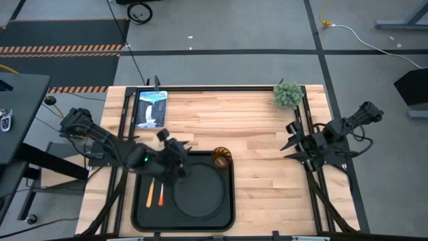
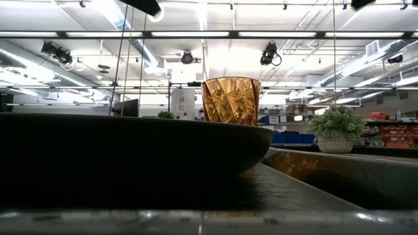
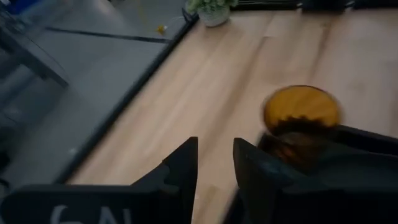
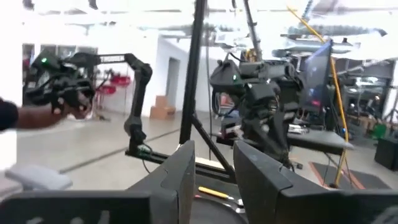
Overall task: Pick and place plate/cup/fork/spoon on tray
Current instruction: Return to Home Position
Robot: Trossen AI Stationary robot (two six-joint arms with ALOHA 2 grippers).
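Observation:
The black tray (image 1: 137,201) lies at the table's near left. The round black plate (image 1: 199,195) rests flat in it, and two orange-handled utensils (image 1: 155,193) lie in the tray left of the plate. The amber cup (image 1: 221,158) stands upright at the tray's far right corner; it also shows in the low view (image 2: 230,100) and in the left wrist view (image 3: 301,115). My left gripper (image 1: 186,159) hovers over the tray's far edge, left of the cup, slightly open and empty (image 3: 216,155). My right gripper (image 1: 293,142) waits at the table's right side, slightly open and empty (image 4: 213,158).
A potted plant (image 1: 287,95) stands at the far right corner. A framed picture (image 1: 151,109) lies at the far left. Bare wood shows between the tray and my right arm. A person's hand (image 4: 12,115) shows beyond the table in the right wrist view.

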